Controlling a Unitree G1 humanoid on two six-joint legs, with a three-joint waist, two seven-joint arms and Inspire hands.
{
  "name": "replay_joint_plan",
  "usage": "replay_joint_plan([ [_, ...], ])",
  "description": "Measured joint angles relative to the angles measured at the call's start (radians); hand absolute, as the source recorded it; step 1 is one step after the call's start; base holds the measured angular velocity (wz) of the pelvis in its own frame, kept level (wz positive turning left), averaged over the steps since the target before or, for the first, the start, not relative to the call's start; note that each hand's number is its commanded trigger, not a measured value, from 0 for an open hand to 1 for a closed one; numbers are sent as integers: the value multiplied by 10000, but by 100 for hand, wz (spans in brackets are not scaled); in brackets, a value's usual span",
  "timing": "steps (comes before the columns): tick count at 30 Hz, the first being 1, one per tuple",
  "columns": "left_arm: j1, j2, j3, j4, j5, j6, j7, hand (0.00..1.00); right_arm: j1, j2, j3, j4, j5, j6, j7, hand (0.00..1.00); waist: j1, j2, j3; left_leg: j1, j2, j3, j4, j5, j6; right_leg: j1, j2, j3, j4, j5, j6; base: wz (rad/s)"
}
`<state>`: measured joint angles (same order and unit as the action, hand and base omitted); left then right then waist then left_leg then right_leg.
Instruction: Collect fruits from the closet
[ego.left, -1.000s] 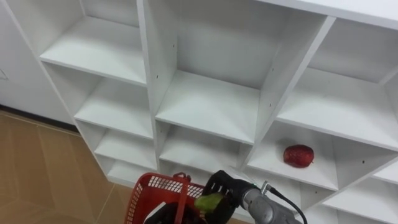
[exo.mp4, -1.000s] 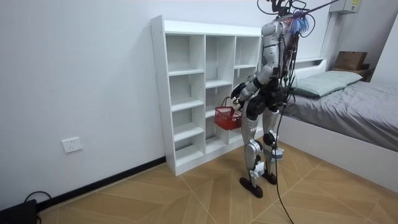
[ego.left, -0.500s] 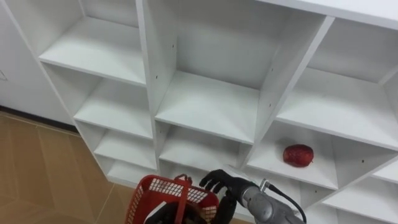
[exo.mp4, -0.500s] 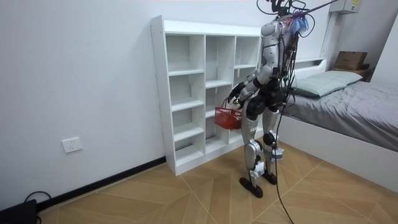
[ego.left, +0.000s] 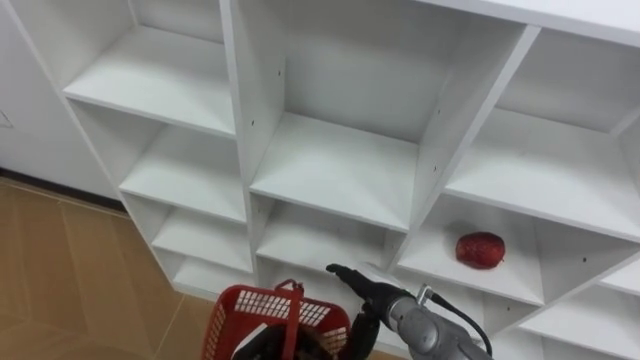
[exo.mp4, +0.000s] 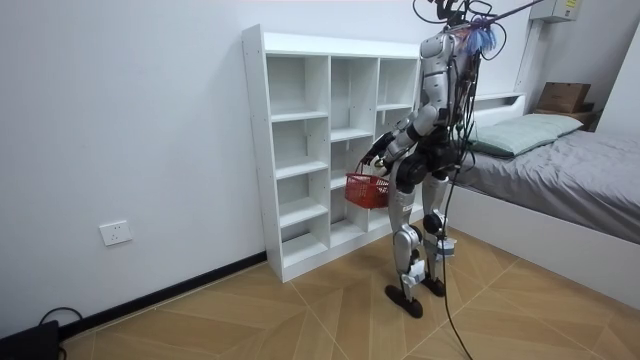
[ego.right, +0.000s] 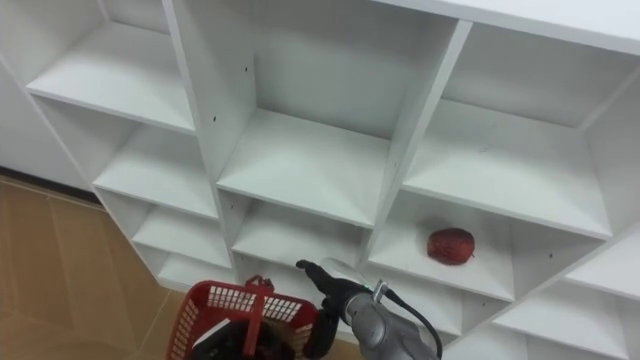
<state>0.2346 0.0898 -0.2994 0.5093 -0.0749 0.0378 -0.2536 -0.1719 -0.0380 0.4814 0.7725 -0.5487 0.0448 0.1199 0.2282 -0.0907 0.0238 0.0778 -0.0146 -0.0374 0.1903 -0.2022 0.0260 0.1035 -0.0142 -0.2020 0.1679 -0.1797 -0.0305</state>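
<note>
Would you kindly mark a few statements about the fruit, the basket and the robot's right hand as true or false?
1. A red fruit lies on a shelf of the closet, in the column to the right of the middle one. True.
2. The right hand is curled round a green fruit. False: its fingers are straight and hold nothing; it is above the red basket.
3. The red basket sits on the floor. False: in the room view it hangs off the floor, in front of the closet.
4. A bed stands at the room view's right. True.
</note>
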Motion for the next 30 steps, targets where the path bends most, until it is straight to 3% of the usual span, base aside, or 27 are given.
replay_joint_plan([
  [14,34,12,32,1,-1,-3,61,100,0,25,-8,-20,32,-45,-199,0,-11,-131,9,27,0,27,12,0,0,21,-2,-5,8,-2,-2,0],
  [20,33,123,118,8,-15,-19,57,100,7,-102,-32,-239,126,-446,-528,0,-186,-84,42,66,4,40,6,0,0,51,1,4,8,-1,-3,0],
  [23,27,178,393,15,-15,-32,51,100,43,-422,-33,-1103,444,-641,-530,0,-356,-10,76,52,15,104,-9,0,0,9,9,56,9,3,-6,-5],
  [25,25,194,607,14,-10,-36,60,100,211,-810,-82,-1882,922,-783,-544,0,-446,30,38,63,20,145,-23,-3,3,4,13,74,-2,3,-5,-2],
  [30,25,186,828,14,-62,-160,293,100,938,-1015,-458,-2880,970,-985,-557,0,-703,277,-89,183,34,365,-32,-9,12,-7,-6,185,32,6,0,-10],
])
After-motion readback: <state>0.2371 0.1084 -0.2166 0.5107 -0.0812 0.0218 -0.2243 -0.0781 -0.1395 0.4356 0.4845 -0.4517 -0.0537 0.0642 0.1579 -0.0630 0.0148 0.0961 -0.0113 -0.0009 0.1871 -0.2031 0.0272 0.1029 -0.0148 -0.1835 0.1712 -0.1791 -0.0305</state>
